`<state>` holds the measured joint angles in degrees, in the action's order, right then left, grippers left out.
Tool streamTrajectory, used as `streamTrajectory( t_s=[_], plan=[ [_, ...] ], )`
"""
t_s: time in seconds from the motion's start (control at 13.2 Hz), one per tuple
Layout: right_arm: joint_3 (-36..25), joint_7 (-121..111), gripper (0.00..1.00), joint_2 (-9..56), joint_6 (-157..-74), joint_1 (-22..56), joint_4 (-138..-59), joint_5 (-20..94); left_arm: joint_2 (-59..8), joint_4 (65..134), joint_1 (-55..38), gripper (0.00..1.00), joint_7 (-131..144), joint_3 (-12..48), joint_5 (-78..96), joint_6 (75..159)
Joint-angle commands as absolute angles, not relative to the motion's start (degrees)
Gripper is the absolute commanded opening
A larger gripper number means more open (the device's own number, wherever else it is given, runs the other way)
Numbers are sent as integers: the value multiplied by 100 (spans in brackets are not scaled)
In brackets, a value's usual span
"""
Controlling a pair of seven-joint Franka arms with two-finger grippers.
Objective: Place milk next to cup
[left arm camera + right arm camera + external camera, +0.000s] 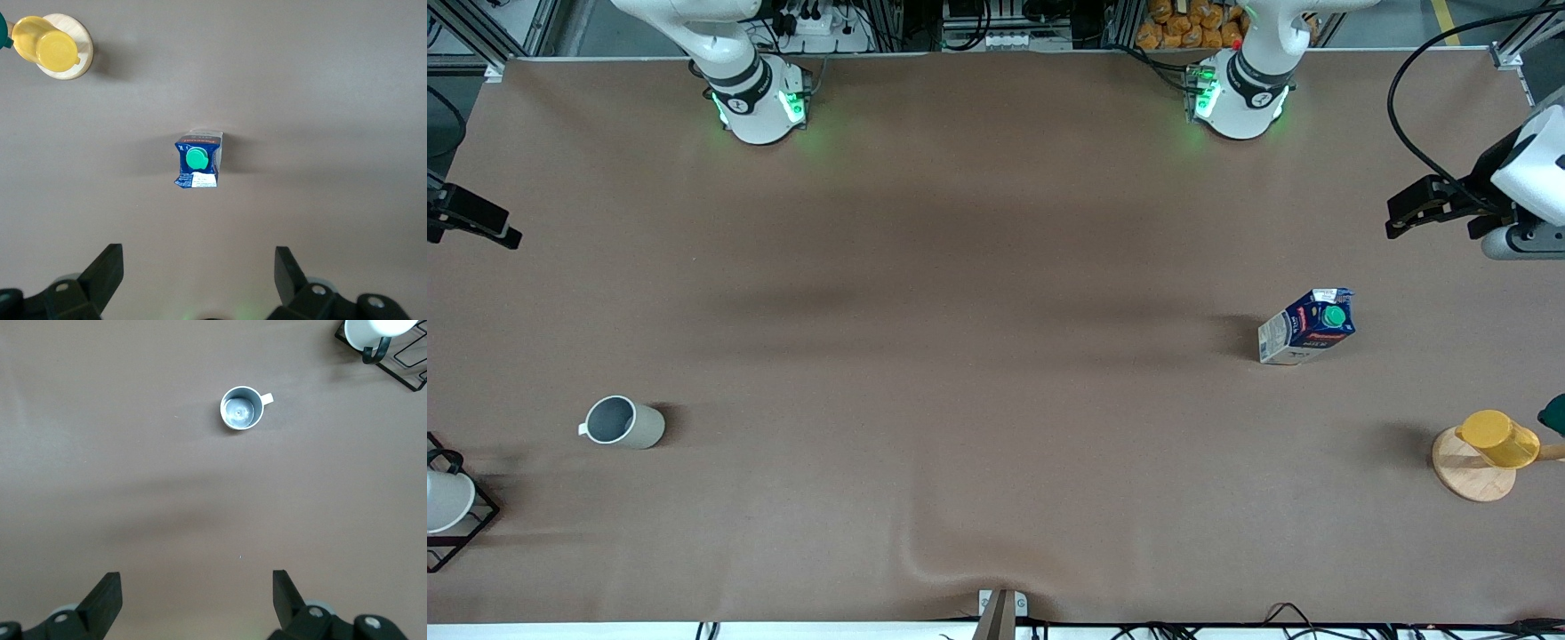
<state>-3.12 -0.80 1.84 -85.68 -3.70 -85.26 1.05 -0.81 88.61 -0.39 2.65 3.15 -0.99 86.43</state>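
Observation:
The milk (pixel 1307 326), a dark blue carton with a green cap, stands upright on the brown table toward the left arm's end. It also shows in the left wrist view (pixel 197 160). The cup (pixel 623 422), a beige-grey mug with a grey inside, stands toward the right arm's end and shows in the right wrist view (pixel 240 408). My left gripper (pixel 199 267) is open and empty, high over the table's edge (pixel 1409 212). My right gripper (pixel 197 587) is open and empty, high over the other edge (pixel 471 218).
A yellow cup (pixel 1498 437) hangs on a wooden mug tree with a round base, nearer the front camera than the milk; it also shows in the left wrist view (pixel 47 43). A white cup (pixel 445 502) sits in a black wire rack (pixel 400 361) near the mug.

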Motion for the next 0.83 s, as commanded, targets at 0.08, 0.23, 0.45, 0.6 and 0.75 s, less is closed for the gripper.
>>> streamTrajectory(
  t_s=[0.08, 0.23, 0.45, 0.6, 0.75],
  plan=[
    [-281, -35, 100, 132, -8613, -439, -8596, 202, -26, 8877, -35, 100, 334, 343, -229, 8657],
    [-281, -35, 100, 141, -8613, -448, -8596, 202, -26, 8877, -26, 100, 334, 334, -229, 8657],
    [-281, -26, 100, 149, -8605, -466, -8596, 255, -35, 8877, -26, 100, 334, 334, -229, 8648],
    [-299, -35, 100, 158, -8587, -536, -8596, 377, -53, 8868, -35, 100, 334, 334, -229, 8648],
    [-281, -53, 100, 193, -8543, -475, -8552, 326, -70, 8859, -44, 100, 334, 343, -229, 8648]
  ],
)
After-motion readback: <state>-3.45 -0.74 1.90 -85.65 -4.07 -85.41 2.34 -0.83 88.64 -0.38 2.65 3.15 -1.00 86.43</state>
